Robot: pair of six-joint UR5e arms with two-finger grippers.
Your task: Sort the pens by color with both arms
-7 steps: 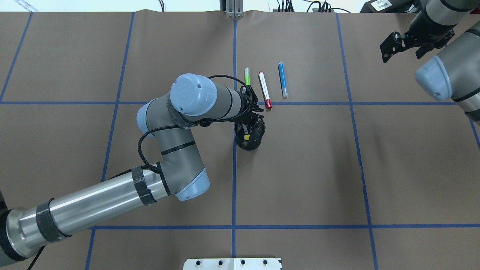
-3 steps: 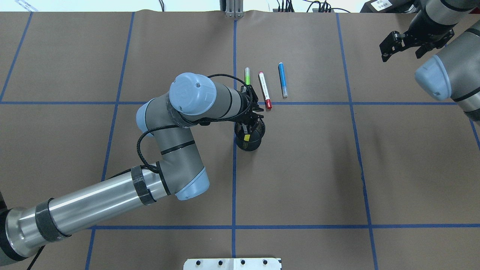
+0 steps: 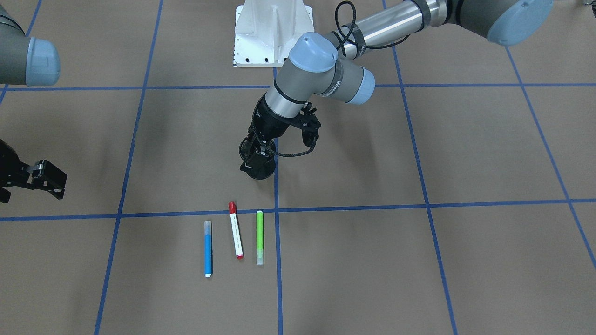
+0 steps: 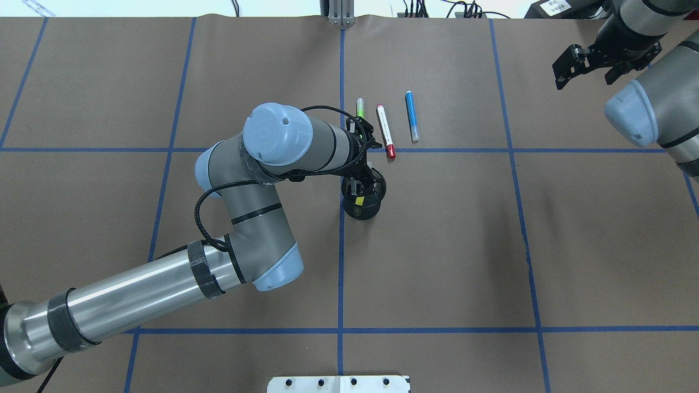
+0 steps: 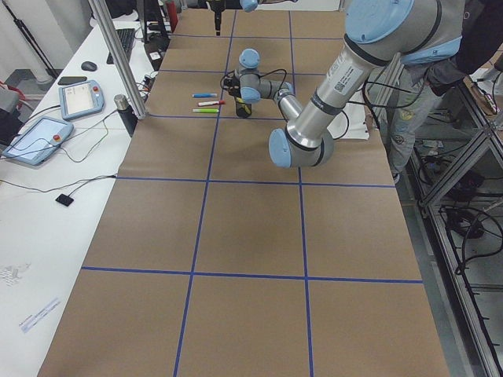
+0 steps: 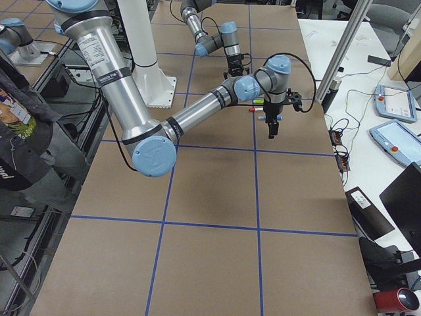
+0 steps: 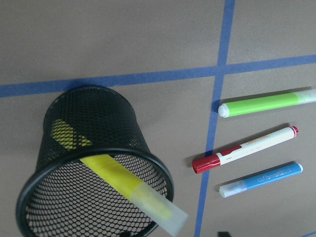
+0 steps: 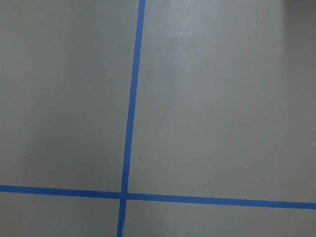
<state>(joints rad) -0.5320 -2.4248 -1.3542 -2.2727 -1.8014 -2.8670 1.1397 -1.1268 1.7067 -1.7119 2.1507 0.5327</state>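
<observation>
Three pens lie side by side beyond the cup: lime green (image 4: 360,107), white with a red cap (image 4: 385,131) and blue (image 4: 412,116). They also show in the left wrist view as green (image 7: 261,102), red-capped (image 7: 244,150) and blue (image 7: 261,178). The yellow pen (image 7: 118,180) leans inside the black mesh cup (image 7: 94,113), its clear cap end sticking out free over the rim. My left gripper (image 4: 361,185) hangs just above the cup (image 4: 363,210) and looks open, holding nothing. My right gripper (image 4: 587,68) is open and empty, far off at the back right.
Blue tape lines divide the brown table cover into squares. The white pedestal base (image 3: 272,32) stands at the robot's edge of the table. Tablets and cables lie on a white side bench (image 5: 47,133) beyond the far table edge.
My left arm's elbow and wrist have shifted slightly; the gripper stays over the cup. The pens and the right arm have not moved.
</observation>
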